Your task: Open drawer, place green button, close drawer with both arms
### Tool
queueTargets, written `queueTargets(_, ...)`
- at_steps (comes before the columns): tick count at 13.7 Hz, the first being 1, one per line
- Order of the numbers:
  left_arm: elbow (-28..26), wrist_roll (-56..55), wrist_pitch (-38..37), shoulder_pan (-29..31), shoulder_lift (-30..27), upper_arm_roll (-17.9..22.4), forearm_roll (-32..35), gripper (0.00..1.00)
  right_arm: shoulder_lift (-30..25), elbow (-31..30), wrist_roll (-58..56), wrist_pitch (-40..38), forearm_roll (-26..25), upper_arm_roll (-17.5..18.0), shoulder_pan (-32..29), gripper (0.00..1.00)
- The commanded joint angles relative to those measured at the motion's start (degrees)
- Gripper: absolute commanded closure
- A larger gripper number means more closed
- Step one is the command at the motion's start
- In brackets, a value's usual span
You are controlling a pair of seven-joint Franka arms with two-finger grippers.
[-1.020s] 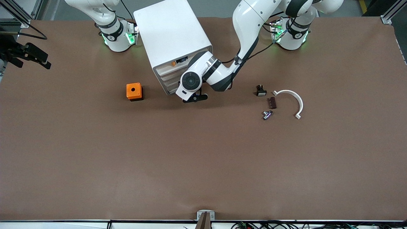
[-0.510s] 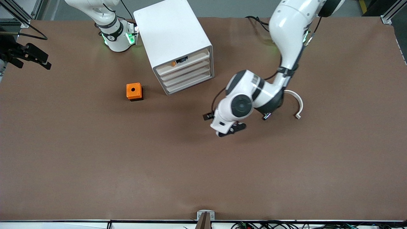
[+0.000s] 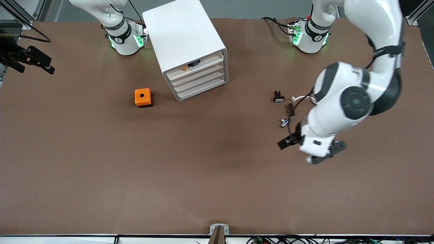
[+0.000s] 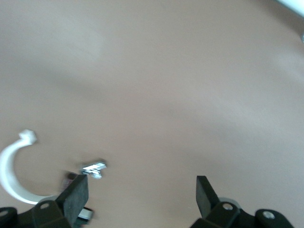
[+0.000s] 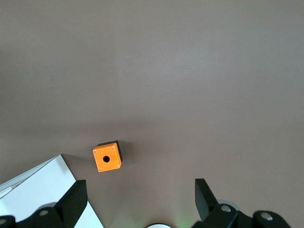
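Looking down from the front camera, I see my left gripper (image 3: 323, 154) hanging over bare table (image 3: 203, 176) toward the left arm's end, nothing in it, while my right arm waits raised at its own end, its gripper at the left edge of this view. The white cabinet (image 3: 184, 40) stands near the right arm's base with all four drawers (image 3: 200, 79) shut, orange and black bits showing in the top slot. The orange cube (image 3: 143, 97) sits beside it, toward the right arm's end. The button (image 3: 278, 96) lies on the table among a small dark block (image 3: 290, 109), a metal fitting (image 3: 284, 122) and a white curved clip (image 3: 300, 98) partly hidden by my left wrist. In my left wrist view, my left fingers (image 4: 76, 197) are spread wide and empty above the mat, with the clip (image 4: 12, 178) and the fitting (image 4: 94, 168) close by. In my right wrist view, my right gripper (image 5: 140, 202) has its fingers (image 5: 73, 199) spread just as wide, holding nothing, high above the cube (image 5: 108, 157) and a corner of the cabinet (image 5: 38, 187).
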Motion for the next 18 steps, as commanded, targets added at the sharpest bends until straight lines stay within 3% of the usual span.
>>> queueTargets(1,-1.85,5.70,-3.57,3.47,-5.38,-0.56,3.18,0.00,0.36,0.89,-0.77,-0.11,-0.82,0.55,-0.56,0.00)
queueTargets(12,-2.64,37.16,-16.33,16.14,-17.34,-0.73,2.92,0.00,0.72,0.98,-0.77,0.07,-0.82,0.64,-0.47,0.00)
queueTargets(14,-3.08,37.29,-18.17,16.32,-18.66,-0.64,2.92,0.00,0.72,1.06,-0.77,-0.02,-0.82,0.64,-0.47,0.00)
queueTargets(18,-11.58,37.11,-14.86,16.41,-24.71,-0.64,2.75,0.00,0.72,1.24,-0.85,-0.02,-0.91,0.64,-0.47,0.00)
